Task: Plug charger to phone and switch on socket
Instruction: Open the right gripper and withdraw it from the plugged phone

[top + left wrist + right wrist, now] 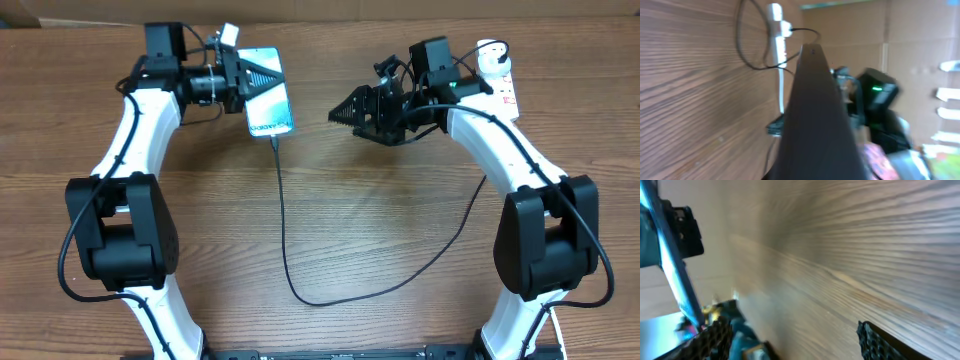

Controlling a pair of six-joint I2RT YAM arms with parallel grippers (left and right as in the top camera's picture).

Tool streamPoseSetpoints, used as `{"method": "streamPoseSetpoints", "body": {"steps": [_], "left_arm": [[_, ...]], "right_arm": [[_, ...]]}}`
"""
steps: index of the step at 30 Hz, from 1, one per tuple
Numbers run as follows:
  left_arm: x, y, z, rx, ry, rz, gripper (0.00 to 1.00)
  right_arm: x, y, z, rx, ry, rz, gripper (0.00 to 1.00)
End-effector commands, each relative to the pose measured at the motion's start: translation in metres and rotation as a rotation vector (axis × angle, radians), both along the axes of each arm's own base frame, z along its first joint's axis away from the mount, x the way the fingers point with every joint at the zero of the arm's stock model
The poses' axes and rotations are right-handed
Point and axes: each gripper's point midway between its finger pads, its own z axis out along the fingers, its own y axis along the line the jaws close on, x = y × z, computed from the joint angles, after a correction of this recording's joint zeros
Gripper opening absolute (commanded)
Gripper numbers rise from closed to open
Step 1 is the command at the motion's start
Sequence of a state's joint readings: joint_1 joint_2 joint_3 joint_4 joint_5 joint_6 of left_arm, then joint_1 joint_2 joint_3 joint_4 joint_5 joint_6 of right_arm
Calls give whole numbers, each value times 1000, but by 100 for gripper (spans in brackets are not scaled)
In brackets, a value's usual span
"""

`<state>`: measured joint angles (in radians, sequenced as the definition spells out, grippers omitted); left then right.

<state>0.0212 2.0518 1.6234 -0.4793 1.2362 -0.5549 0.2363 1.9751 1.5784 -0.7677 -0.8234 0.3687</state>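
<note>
The phone (272, 112) is held up above the back left of the table, teal screen up. My left gripper (274, 76) is shut, its closed fingers gripping the phone's upper half; in the left wrist view the phone's edge fills the middle as one dark wedge. The charger's black cable (283, 230) runs from the phone's bottom edge, loops across the table and climbs to the round white adapter (489, 50) on the socket (506, 92). My right gripper (338, 116) hangs open, well right of the phone and holding nothing. In the right wrist view its fingers (879, 340) stand wide apart, the phone's lit edge (671, 270) far left.
The white power strip (779, 47) with red switches sits at the back right, just behind my right arm (500, 150). A cardboard wall (340, 8) backs the table. The cable's loop (330, 298) lies across the front middle of the wood.
</note>
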Motion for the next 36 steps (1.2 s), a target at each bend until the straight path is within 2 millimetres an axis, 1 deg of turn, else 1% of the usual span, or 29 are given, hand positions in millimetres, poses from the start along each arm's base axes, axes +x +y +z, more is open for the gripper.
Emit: {"method": "streamPoseSetpoints", "body": {"steps": [1, 7, 10, 14, 18, 22, 24, 29, 31, 33, 36], "left_arm": [[3, -2, -4, 120, -78, 25, 4], [-1, 3, -28, 248, -39, 49, 4], [-4, 6, -36, 327, -22, 56, 4], [-8, 9, -40, 489, -34, 45, 4], [-10, 9, -36, 614, -92, 7, 4], [-8, 9, -43, 634, -87, 4, 4], [-7, 8, -53, 639, -82, -12, 4], [-8, 3, -87, 647, -19, -48, 4], [-6, 2, -96, 649, -8, -54, 4], [-2, 2, -101, 649, 7, -36, 4], [4, 4, -104, 653, 21, 0, 4]], "right_arm": [[22, -17, 16, -152, -154, 3, 80], [22, -41, 37, -319, -158, -25, 82], [21, -48, 44, -360, -158, -36, 84], [17, -49, 45, -365, -148, -27, 85], [15, -48, 45, -368, -139, -21, 85], [12, -45, 44, -368, -138, -12, 85], [11, -43, 44, -368, -137, -6, 85], [9, -43, 43, -374, -127, -3, 85], [7, -43, 42, -378, -121, -3, 85], [6, -43, 41, -384, -118, -1, 85], [4, -41, 40, -389, -113, 7, 85]]}}
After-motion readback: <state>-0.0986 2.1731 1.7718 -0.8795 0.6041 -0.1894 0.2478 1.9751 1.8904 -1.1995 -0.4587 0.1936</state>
